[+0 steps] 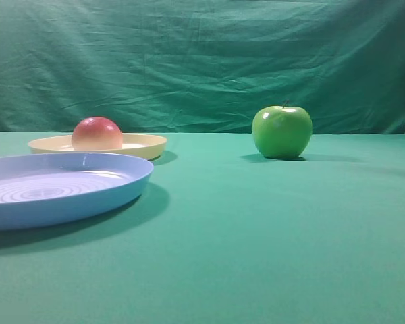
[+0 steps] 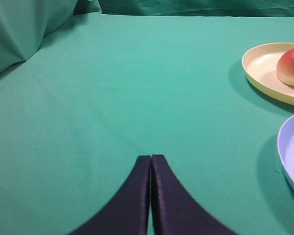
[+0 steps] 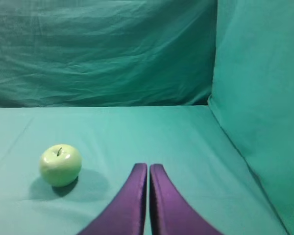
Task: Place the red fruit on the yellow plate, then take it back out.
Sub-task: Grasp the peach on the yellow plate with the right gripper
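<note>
Task progress: we judge the first half done — the red fruit point(image 1: 96, 133) sits on the yellow plate point(image 1: 145, 145). What is left, as far as we can see, is taking it back out.

Red fruit: resting about in the middle of the plate in the high view, upright, red on top and paler lower down. Nothing grips or touches it.

Yellow plate: at the back left of the green cloth point(image 1: 256, 236), just behind the light blue plate point(image 1: 67, 196), whose far rim overlaps it in that view. The blue plate holds nothing that we can see.

Green apple point(image 1: 281, 131): well apart on the right, standing alone on the cloth; not part of our job.

Left gripper point(image 2: 151, 159): fingers pressed together, clenched on nothing. It hangs low over bare cloth, pointing ahead, with the yellow plate and fruit up and to its right — near, but not within reach of the tips.

Right gripper point(image 3: 148, 167): also clenched on nothing, tips meeting. It aims toward the back curtain, the green apple off to its left.

Arms in the high view: neither shows there, so we take both to be pulled back from the plates.

Next move, in our judgement: the left arm is the nearer one; it would need to unclench and swing right toward the fruit.
</note>
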